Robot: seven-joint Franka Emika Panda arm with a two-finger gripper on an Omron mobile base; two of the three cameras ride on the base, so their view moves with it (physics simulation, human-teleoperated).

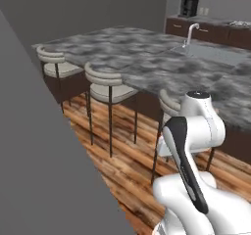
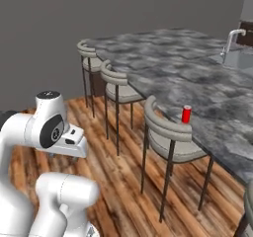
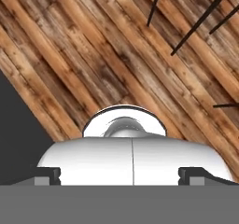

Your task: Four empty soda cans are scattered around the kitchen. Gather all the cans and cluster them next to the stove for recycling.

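With the pincer (image 3: pixel 119 175) open, empty and aimed at the floor (image 3: pixel 93 55), drive the base toward the soda can (image 2: pixel 186 114) upright near the bench (image 2: pixel 197 78) front edge, behind the stool (image 2: pixel 168 135), then approach from above.

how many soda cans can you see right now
1. A red soda can stands upright on the marble island counter, near its edge behind the closest stool. The task names four, so the others may be out of sight elsewhere.

Marble island (image 1: pixel 132 58), stools (image 2: pixel 168 132), wood floor (image 3: pixel 93 55), grey walls (image 2: pixel 49 28)
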